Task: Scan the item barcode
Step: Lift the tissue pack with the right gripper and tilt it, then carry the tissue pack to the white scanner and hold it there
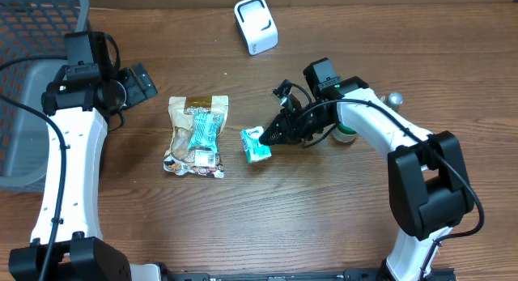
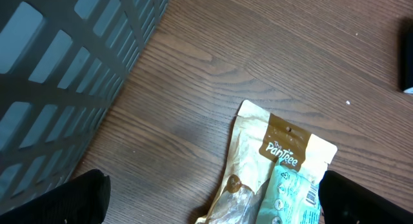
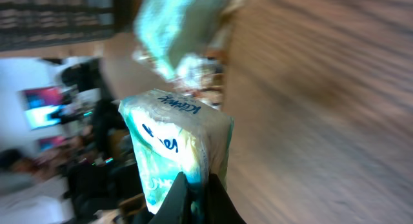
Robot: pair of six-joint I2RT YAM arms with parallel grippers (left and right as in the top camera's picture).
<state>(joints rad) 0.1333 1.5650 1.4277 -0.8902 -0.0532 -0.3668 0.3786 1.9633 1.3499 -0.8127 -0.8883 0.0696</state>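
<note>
My right gripper [image 1: 273,138] is shut on the edge of a small teal and white tissue pack [image 1: 256,144], holding it just above the wood near the table's middle. The right wrist view is blurred, with the tissue pack [image 3: 175,146] upright and pinched between the closed gripper [image 3: 197,180]. A white scanner [image 1: 256,25] stands at the back, well away from the pack. My left gripper [image 1: 139,83] hangs open at the upper left with nothing in it. Its fingers [image 2: 58,201] show at the bottom corners of the left wrist view. No barcode on the pack shows.
A brown snack pouch [image 1: 197,135] with a teal packet [image 2: 290,195] on top lies left of the tissue pack. A grey mesh basket [image 1: 28,87] fills the far left. A green object [image 1: 346,135] and a bottle with a silver cap [image 1: 394,97] sit by the right arm.
</note>
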